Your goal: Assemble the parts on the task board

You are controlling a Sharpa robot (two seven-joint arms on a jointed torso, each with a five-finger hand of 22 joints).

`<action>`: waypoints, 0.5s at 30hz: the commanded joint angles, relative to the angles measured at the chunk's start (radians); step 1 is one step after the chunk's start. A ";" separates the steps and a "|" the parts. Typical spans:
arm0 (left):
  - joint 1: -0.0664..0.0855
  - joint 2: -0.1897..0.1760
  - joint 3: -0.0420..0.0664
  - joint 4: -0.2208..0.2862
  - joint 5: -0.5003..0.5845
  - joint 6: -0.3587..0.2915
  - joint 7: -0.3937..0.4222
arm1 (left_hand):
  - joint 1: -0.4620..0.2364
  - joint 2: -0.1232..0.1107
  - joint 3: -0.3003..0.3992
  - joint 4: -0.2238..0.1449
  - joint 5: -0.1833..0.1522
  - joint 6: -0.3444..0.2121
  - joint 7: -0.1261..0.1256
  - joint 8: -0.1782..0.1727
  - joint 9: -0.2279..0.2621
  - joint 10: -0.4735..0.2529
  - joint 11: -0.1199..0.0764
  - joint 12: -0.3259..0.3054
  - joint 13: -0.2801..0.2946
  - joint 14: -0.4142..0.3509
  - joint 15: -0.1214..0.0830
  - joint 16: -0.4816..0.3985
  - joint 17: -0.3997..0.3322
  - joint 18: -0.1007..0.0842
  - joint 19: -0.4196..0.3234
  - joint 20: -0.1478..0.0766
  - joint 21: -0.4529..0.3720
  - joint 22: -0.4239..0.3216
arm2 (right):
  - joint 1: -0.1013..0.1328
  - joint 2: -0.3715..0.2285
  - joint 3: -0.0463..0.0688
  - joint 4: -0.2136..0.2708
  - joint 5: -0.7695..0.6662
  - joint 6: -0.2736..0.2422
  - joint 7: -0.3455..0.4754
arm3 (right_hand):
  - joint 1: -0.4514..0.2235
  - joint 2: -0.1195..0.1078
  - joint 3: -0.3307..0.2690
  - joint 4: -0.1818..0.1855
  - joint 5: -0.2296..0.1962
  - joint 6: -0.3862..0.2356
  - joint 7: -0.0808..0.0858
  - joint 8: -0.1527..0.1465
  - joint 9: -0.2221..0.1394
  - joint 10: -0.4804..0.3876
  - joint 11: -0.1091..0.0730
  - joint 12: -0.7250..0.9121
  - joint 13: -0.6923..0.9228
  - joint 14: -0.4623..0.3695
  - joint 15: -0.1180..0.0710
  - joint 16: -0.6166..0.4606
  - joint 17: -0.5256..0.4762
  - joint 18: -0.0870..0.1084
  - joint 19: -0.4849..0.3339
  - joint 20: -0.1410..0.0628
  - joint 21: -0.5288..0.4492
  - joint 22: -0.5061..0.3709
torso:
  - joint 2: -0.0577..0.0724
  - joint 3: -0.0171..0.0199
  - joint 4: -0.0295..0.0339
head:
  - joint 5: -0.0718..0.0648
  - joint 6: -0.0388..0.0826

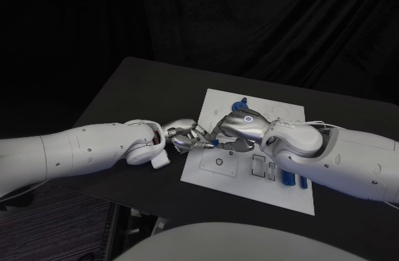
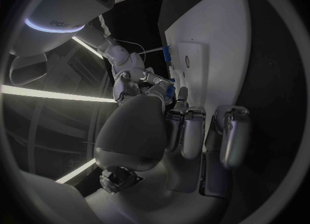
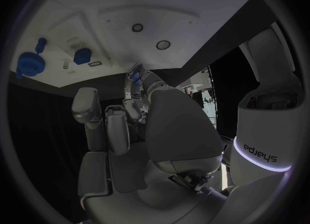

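The white task board [image 1: 246, 183] lies mid-table. My two hands meet above its near-left part. A small blue part [image 1: 214, 140] sits between their fingertips. My left hand [image 1: 188, 136] reaches in from the board's left edge, and its fingertips [image 2: 183, 94] close on the part [image 2: 170, 91]. My right hand [image 1: 238, 129] comes from the other side, and its fingers [image 2: 152, 77] also grip the piece. Which hand carries the weight I cannot tell. Two blue parts [image 3: 29, 64] [image 3: 82, 56] stand at the board's far end [image 1: 239, 105].
More blue parts [image 1: 292, 180] lie on the board's near right, beside rectangular slots [image 1: 263, 167]. A round socket [image 1: 218, 162] is near the board's left edge. Black table [image 1: 133, 94] surrounds the board [image 2: 219, 43], with its front edge close to me.
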 commanded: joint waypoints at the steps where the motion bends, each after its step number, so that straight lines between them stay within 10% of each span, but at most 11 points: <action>1: -0.002 0.006 0.001 0.002 0.011 0.012 0.033 | 0.017 0.000 0.001 -0.006 0.007 0.012 -0.002 0.009 -0.002 0.106 0.001 -0.001 0.262 0.104 0.005 0.006 0.263 0.004 0.053 0.008 -0.005 0.240 | -0.002 0.002 0.000 -0.002 -0.007 0.023 -0.020 | 0.004 0.009 0.000 -0.004 0.002 0.008 -0.002 0.003 0.061 0.005 0.001 0.006 0.002 0.007 -0.005 -0.004 0.178 0.003 0.004 0.002 0.001 0.134 | 0.000 0.0001 -0.0005 | 0.002 0.000; 15: -0.002 0.016 0.001 -0.002 0.011 0.018 0.040 | 0.032 0.004 0.003 -0.006 0.040 0.023 -0.006 0.018 -0.007 0.106 -0.003 -0.001 0.262 0.104 0.001 0.006 0.263 0.004 0.053 0.004 -0.005 0.240 | -0.002 0.010 0.000 -0.007 -0.007 0.031 -0.020 | 0.005 0.009 0.000 -0.005 0.003 0.007 -0.001 0.003 0.062 0.006 0.000 0.006 0.001 0.007 -0.005 -0.004 0.177 0.003 0.004 0.002 0.001 0.134 | 0.001 0.0001 -0.0012 | 0.007 0.000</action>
